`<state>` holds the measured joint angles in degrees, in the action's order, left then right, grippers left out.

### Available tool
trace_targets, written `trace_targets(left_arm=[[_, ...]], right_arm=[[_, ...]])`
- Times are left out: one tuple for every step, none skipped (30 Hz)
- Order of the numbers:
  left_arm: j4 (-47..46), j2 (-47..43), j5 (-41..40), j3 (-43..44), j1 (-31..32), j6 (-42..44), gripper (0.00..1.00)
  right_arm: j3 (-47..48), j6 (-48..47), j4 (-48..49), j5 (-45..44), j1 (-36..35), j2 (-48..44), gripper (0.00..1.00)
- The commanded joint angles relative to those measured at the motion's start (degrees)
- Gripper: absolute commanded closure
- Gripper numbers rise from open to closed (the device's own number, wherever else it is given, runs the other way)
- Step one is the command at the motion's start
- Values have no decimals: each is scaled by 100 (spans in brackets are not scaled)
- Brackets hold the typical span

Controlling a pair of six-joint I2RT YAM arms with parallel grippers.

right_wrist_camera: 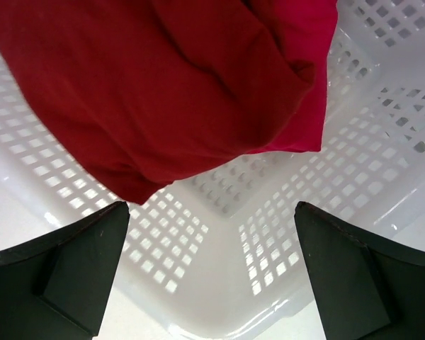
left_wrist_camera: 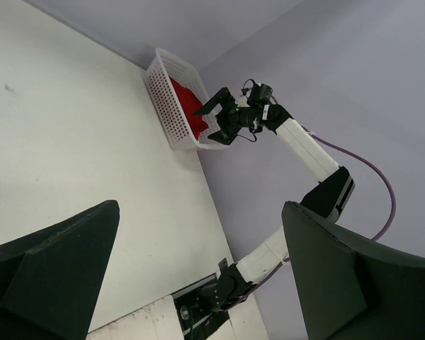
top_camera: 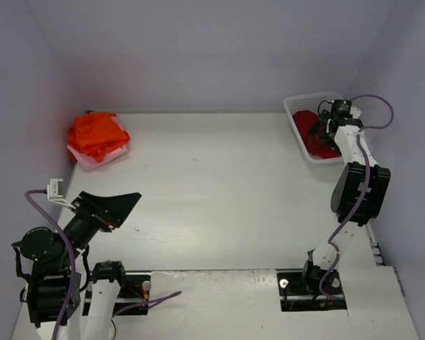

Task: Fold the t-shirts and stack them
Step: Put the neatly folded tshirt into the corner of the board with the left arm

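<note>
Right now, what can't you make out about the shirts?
Top view: pink t-shirt mostly under the orange t-shirt; fold unclear.
Top view: crimson t-shirt partly behind the right gripper.
Right wrist: crimson t-shirt cut off by top edge; basket floor beneath it hidden.

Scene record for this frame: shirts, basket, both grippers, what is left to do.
orange t-shirt: roughly folded, atop the pink t-shirt, far left corner of table
crimson t-shirt: crumpled in the white basket, far right
right gripper: open, above the crimson t-shirt, holding nothing
left gripper: open, empty, near its base
left to do: crimson t-shirt not yet stacked
</note>
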<state>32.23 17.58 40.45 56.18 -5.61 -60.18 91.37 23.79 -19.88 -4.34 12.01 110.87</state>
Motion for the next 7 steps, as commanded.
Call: trace_targets(left_arm=[[-533,26,-46,16,7,-99,7],[-516,17,-37,7,7,-108,7],[-524,8,-19,-11,7,-116,7],[-507,8,-19,-20,7,-116,7],[-498,0,-19,-28,7,-116,7],[-472,-1,-19,-28,7,-116,7],[-454,-1,-19,-28,7,-116,7]], right_arm=[[179,73,116,-513,-199,-715,0],[179,3,116,-541,-243,-751,0],[179,-23,98,-646,-252,-821,0],[170,-58,81,-612,-269,-865,0],[162,-76,72,-595,-295,-883,0],[205,-68,28,-560,-313,-865,0],[249,-68,-42,-551,-313,-857,0]])
